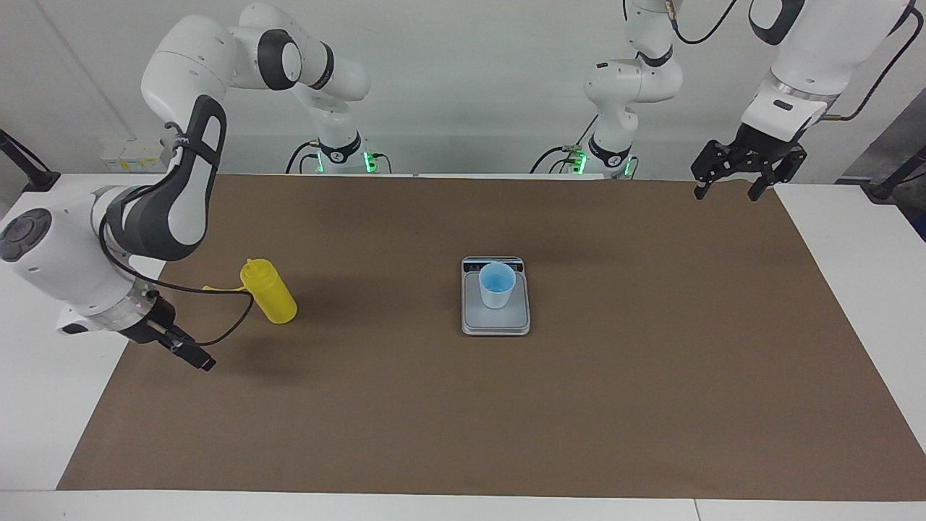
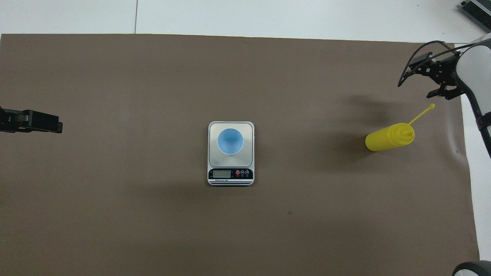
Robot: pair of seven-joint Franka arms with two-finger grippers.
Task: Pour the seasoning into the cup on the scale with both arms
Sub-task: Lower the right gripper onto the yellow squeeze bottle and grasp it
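Observation:
The seasoning, a yellow squeeze bottle (image 1: 269,293) (image 2: 387,137), stands on the brown mat toward the right arm's end, its cap strap (image 2: 422,113) sticking out sideways. The light blue cup (image 1: 497,284) (image 2: 230,141) stands on the silver-grey scale (image 1: 495,323) (image 2: 249,127) in the middle of the mat. My right gripper (image 1: 201,360) (image 2: 422,82) hangs open and tilted over the mat's edge beside the bottle, not touching it. Over the mat's corner at the left arm's end, my left gripper (image 1: 727,194) (image 2: 57,126) hangs open and holds nothing.
The brown mat (image 1: 463,420) covers most of the white table (image 1: 43,405). A black cable loop (image 1: 231,325) from the right wrist hangs close to the bottle. The scale's display (image 2: 221,173) faces the robots. A grey device (image 2: 475,11) sits at a table corner.

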